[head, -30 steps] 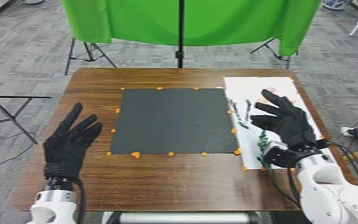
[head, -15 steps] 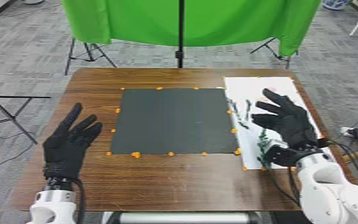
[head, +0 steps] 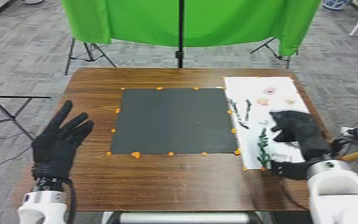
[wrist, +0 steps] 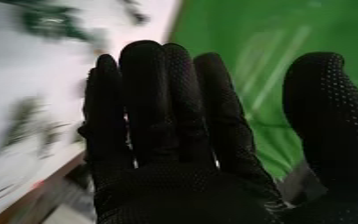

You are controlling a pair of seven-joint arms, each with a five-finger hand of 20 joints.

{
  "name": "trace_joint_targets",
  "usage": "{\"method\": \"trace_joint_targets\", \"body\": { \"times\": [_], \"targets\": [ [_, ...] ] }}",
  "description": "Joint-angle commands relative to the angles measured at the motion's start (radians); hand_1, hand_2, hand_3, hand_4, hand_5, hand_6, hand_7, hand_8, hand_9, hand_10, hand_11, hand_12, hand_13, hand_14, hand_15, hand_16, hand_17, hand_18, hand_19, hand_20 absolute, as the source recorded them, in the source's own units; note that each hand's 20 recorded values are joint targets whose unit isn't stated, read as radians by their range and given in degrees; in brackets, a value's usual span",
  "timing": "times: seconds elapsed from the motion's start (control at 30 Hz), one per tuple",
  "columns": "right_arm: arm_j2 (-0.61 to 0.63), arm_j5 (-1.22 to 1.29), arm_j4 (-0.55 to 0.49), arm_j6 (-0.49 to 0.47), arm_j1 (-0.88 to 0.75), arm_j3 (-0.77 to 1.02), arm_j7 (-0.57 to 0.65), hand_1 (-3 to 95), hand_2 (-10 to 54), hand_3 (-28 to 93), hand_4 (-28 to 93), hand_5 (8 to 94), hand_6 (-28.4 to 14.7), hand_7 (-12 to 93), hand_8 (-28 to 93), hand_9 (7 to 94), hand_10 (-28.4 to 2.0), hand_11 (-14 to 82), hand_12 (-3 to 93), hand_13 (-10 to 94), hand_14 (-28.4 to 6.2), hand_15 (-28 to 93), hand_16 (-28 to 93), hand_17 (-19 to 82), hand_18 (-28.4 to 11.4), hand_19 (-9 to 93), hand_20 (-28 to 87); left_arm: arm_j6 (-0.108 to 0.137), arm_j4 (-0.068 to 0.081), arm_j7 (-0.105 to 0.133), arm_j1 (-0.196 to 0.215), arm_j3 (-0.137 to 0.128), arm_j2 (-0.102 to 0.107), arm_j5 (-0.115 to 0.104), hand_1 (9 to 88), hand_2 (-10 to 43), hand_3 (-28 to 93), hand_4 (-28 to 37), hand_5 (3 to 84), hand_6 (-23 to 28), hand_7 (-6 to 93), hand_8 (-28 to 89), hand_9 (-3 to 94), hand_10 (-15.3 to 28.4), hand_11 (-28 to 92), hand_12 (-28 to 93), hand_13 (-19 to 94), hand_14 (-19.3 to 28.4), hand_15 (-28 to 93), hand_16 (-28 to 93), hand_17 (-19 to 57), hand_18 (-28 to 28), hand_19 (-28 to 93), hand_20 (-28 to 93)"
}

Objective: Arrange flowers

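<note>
Flower parts all sit on the white sheet [head: 247, 84], right of the mat [head: 174, 120]. Makes sense as a supply area: keeps them on my right arm's side, with the mat probably meant for the arrangement.

On the sheet: pink flower [head: 270, 90] far up, peach flower [head: 262, 101] just nearer, pale flower [head: 290, 101] off to the right. Two dark stems [head: 247, 110] lie along the mat side, green sprig [head: 263, 145] nearer me, beside my right hand [head: 294, 127]. Spread apart, likely so I can pick one without dragging another.

Right hand is partly closed, fingers curling in, gripping nothing. It's over the sheet's right part, which puts it in reach of the sprig; it doesn't touch the sheet. I read this as lining up for a first pick, probably greenery as a base before blooms. Next move needs a low approach and a thumb pinch on the stem. Thin, flat pieces could slip or get pushed along by the glove.

Left hand [head: 58, 150] is open, holding nothing, over the table's [head: 175, 182] left side, out of the right arm's way. Orange tabs [head: 136, 155] line the mat's edge, presumably to pin it.
</note>
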Motion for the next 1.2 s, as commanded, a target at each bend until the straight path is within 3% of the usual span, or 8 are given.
{"method": "trace_joint_targets", "body": {
  "times": [0.03, 0.17, 0.2, 0.4, 0.73, 0.77, 0.8, 1.2],
  "targets": [
    [0.01, -0.549, -0.029, -0.224, 0.119, -0.102, 0.414, 29.2, -4.1, 80, -25, 53.9, -6.2, 31, -17, 53.3, -18.3, 59.2, 19.8, 57, -14.0, 77, 12, 31, -22.6, 86, 17, 0.001, 0.001, -0.01, 0.012, -0.003, -0.009, 0.002, 19.2, 5.5, 81, -28.3, 33.9, 5.4, 6.7, -8, 35.5, 19.4, 21, 11, 23, 28.4, 56, -9, -7.7, 28.4, 53, 7],
    [0.01, -0.653, -0.022, -0.345, 0.138, -0.143, 0.512, 30.6, -4.6, 79, -24, 54.6, -6.2, 32, -17, 54.3, -18.6, 59.7, 20.1, 58, -14.4, 77, 13, 31, -23.0, 87, 16, 0.002, 0.0, -0.006, 0.012, -0.002, -0.014, 0.0, 19.3, 5.4, 81, -28.3, 33.9, 5.4, 6.8, -8, 35.4, 19.4, 21, 11, 23, 28.4, 56, -9, -7.8, 28.4, 53, 6],
    [0.011, -0.658, -0.023, -0.371, 0.137, -0.148, 0.534, 30.8, -4.6, 79, -24, 54.8, -6.4, 32, -17, 54.4, -18.7, 59.6, 20.2, 58, -14.5, 76, 13, 31, -23.3, 87, 16, -0.004, 0.001, -0.018, 0.01, -0.006, -0.021, 0.004, 19.3, 5.4, 81, -28.3, 33.9, 5.4, 6.8, -8, 35.4, 19.4, 21, 11, 23, 28.4, 56, -9, -7.8, 28.4, 53, 6],
    [0.002, -0.682, 0.009, -0.506, 0.177, -0.202, 0.602, 31.7, -4.4, 77, -24, 56.5, -7.3, 31, -16, 56.2, -19.6, 59.5, 20.9, 60, -15.3, 76, 14, 32, -24.6, 89, 14, 0.004, -0.002, -0.009, 0.016, -0.007, -0.015, -0.001, 19.4, 5.3, 81, -28.3, 34.1, 5.5, 6.8, -8, 35.4, 19.3, 21, 11, 23, 28.4, 56, -9, -7.8, 28.4, 53, 6],
    [0.005, -0.696, 0.088, -0.563, 0.256, -0.314, 0.607, 32.3, -4.3, 75, -24, 58.4, -7.3, 35, -16, 58.1, -19.7, 60.2, 21.9, 62, -14.5, 77, 15, 33, -25.0, 92, 10, -0.005, 0.0, -0.027, 0.011, -0.008, -0.023, 0.006, 19.5, 5.2, 81, -28.3, 34.5, 5.4, 6.8, -8, 35.5, 19.4, 21, 11, 23, 28.4, 56, -9, -7.9, 28.4, 53, 6],
    [0.006, -0.703, 0.102, -0.566, 0.273, -0.333, 0.604, 32.2, -4.3, 75, -24, 58.3, -7.3, 35, -16, 58.2, -19.7, 60.3, 22.0, 62, -14.5, 77, 15, 33, -24.9, 92, 10, 0.001, -0.001, -0.013, 0.014, -0.003, -0.017, 0.002, 19.6, 5.2, 81, -28.3, 34.5, 5.4, 6.7, -8, 35.6, 19.4, 21, 11, 23, 28.4, 56, -9, -7.9, 28.4, 52, 6],
    [0.003, -0.709, 0.114, -0.58, 0.282, -0.348, 0.612, 32.2, -4.3, 74, -24, 58.6, -7.2, 35, -16, 58.3, -19.7, 60.4, 22.1, 62, -14.4, 77, 15, 33, -24.9, 92, 10, -0.003, -0.001, -0.024, 0.013, -0.007, -0.023, 0.007, 19.6, 5.2, 81, -28.3, 34.5, 5.4, 6.7, -8, 35.6, 19.4, 21, 11, 23, 28.4, 56, -9, -7.9, 28.4, 52, 6],
    [-0.01, -0.747, 0.208, -0.721, 0.428, -0.518, 0.624, 33.1, -5.1, 73, -24, 61.6, -7.2, 39, -16, 60.8, -19.1, 61.5, 22.8, 64, -13.5, 77, 15, 36, -24.7, 93, 10, 0.0, -0.002, -0.024, 0.012, -0.007, -0.018, 0.003, 19.8, 5.1, 82, -28.3, 34.5, 5.5, 6.8, -8, 35.5, 19.4, 21, 11, 23, 28.4, 56, -9, -7.9, 28.4, 52, 6]
  ]
}}
